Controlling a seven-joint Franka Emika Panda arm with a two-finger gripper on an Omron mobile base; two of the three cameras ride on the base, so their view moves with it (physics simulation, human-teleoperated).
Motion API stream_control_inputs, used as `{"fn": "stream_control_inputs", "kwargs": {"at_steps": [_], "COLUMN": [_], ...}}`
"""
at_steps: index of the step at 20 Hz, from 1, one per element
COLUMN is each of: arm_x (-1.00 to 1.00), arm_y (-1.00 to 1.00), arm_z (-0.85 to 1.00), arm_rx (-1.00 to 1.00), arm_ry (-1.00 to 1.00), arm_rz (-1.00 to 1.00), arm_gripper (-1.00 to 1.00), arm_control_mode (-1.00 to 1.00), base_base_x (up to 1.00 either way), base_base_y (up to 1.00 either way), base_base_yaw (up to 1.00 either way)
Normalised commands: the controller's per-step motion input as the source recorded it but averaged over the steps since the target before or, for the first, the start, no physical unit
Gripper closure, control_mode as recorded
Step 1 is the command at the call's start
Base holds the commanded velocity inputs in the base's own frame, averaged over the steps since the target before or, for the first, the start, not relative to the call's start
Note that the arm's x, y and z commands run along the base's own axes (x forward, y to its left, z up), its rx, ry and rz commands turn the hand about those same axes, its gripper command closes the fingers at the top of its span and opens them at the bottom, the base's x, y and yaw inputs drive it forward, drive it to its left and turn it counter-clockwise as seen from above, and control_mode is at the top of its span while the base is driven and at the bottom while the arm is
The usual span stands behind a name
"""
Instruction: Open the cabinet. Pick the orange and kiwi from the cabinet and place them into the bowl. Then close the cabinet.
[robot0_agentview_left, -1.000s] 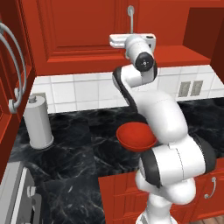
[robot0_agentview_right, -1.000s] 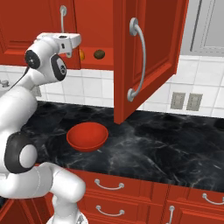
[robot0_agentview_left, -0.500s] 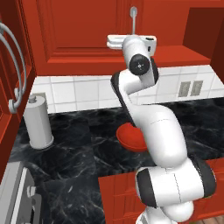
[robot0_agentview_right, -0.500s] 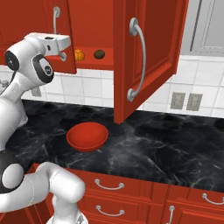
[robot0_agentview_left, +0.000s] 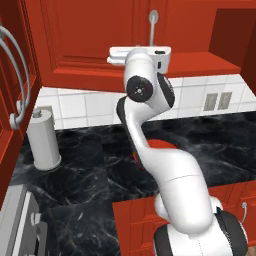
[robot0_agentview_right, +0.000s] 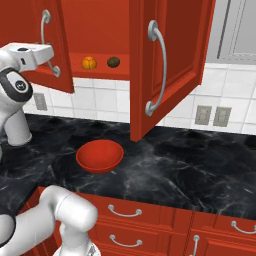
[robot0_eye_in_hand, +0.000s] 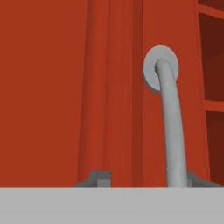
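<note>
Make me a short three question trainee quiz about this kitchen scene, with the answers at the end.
1. True or false: both doors of the cabinet stand open.
2. Which fruit sits further left on the shelf in the right base view: A) the orange, B) the kiwi?
3. Fill in: the end effector is at the left door's ____.

Key
1. True.
2. A.
3. Handle. The bowl on the counter holds no fruit.

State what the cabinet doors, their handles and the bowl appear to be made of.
Cabinet: painted red wood, judging by the raised-panel doors. Handles: silvery-grey brushed metal, with a soft sheen. Bowl: glossy red, ceramic or plastic; the render leaves that open.
</note>
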Motion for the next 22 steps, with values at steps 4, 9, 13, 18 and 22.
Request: {"fn": "stream_control_inputs", "kwargs": {"at_steps": [4,9,13,18,22], "arm_x": [-0.64,-0.55,-0.42,-0.01,-0.71], "arm_y": [1.00,1.00,0.99,0.18,0.44], "arm_z": [0.24,0.22,0.07,0.00,0.00], "arm_rx": [-0.09,-0.11,-0.15,-0.04,-0.06], "arm_ry": [0.06,0.09,0.06,-0.01,-0.11], "arm_rz": [-0.12,-0.12,-0.12,0.00,0.00], "arm_gripper": [1.00,1.00,1.00,-1.00,-1.00], "arm_control_mode": [-1.00,-1.00,-1.00,-1.00,-1.00], "base_base_x": [0.00,0.00,0.00,0.00,0.00], "base_base_y": [0.00,0.00,0.00,0.00,0.00], "base_base_yaw": [0.00,0.00,0.00,0.00,0.00]}}
